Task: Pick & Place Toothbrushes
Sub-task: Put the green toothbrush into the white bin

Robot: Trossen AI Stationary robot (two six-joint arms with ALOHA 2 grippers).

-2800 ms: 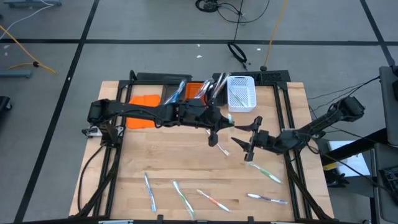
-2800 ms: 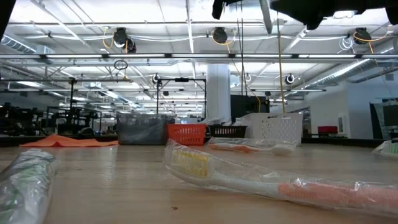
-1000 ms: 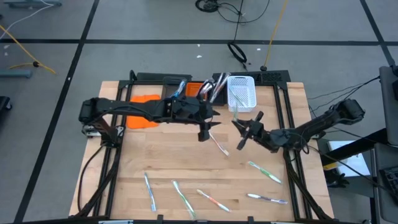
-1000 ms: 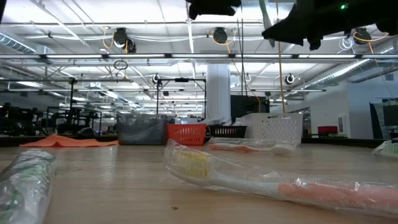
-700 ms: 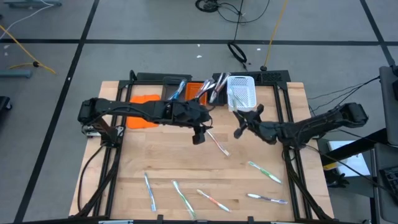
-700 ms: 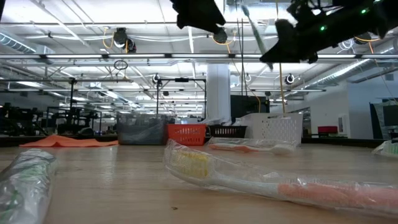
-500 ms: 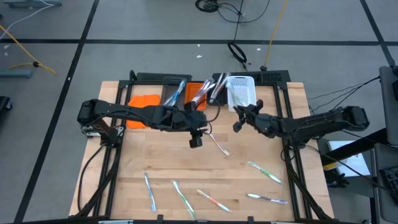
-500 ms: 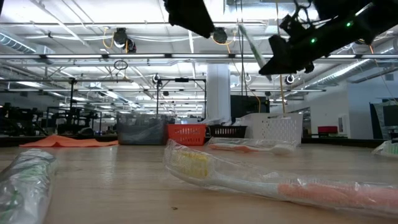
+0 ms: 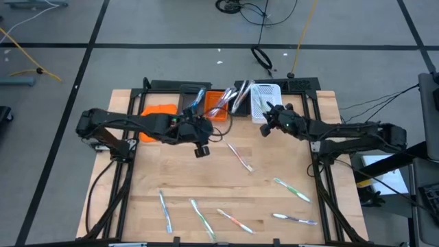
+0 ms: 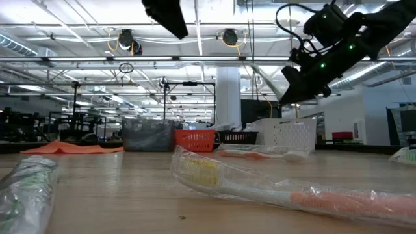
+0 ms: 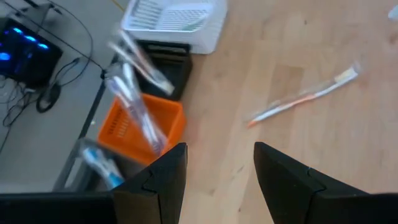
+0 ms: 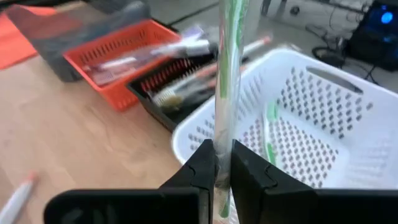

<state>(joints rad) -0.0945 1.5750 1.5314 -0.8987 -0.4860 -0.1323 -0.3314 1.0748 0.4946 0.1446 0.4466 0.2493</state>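
From above, your right end effector (image 9: 269, 118) hangs at the white mesh bin's (image 9: 273, 91) near edge, while the left end effector (image 9: 200, 150) sits over bare tabletop (image 9: 171, 178). Loose toothbrushes (image 9: 239, 156) lie mid-board and along the front.

At table height, a wrapped toothbrush (image 10: 286, 190) looks light, stiff and slick, so take it mid-handle.

Your left wrist view shows fingers (image 11: 163, 180) spread, empty.

Your right wrist view shows jaws pinched on a green toothbrush (image 12: 228, 56), upright over the bin.

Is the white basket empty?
No. The white basket already has one green toothbrush lying inside.
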